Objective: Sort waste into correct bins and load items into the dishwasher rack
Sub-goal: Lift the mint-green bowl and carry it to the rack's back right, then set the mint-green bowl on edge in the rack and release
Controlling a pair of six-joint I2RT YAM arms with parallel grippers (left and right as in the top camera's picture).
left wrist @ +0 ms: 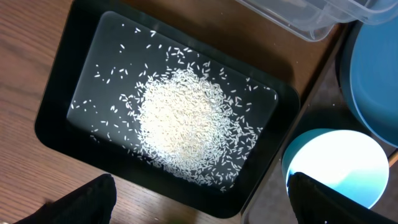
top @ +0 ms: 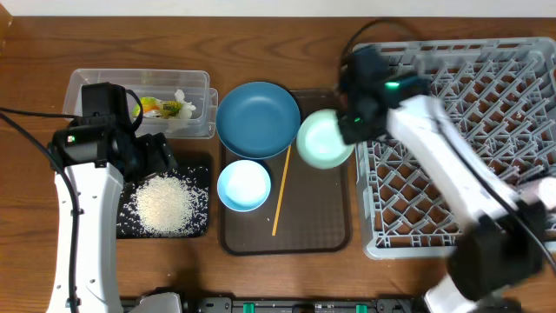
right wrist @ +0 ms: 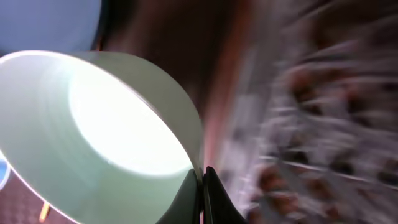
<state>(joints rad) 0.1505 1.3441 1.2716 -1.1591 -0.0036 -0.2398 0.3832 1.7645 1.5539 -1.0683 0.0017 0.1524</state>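
My right gripper is shut on the rim of the mint-green bowl and holds it above the brown tray's right edge, beside the grey dishwasher rack. My left gripper is open and empty, above the black tray with the rice. The clear tub holds the snack wrapper and the white tissue. The dark-blue plate, the pale-blue bowl and the wooden stick lie on the brown tray. The pink bowl is partly in view at the rack's right edge.
The brown serving tray lies between the black tray and the rack. The right arm reaches across the rack from the lower right. The right wrist view is blurred on the rack side.
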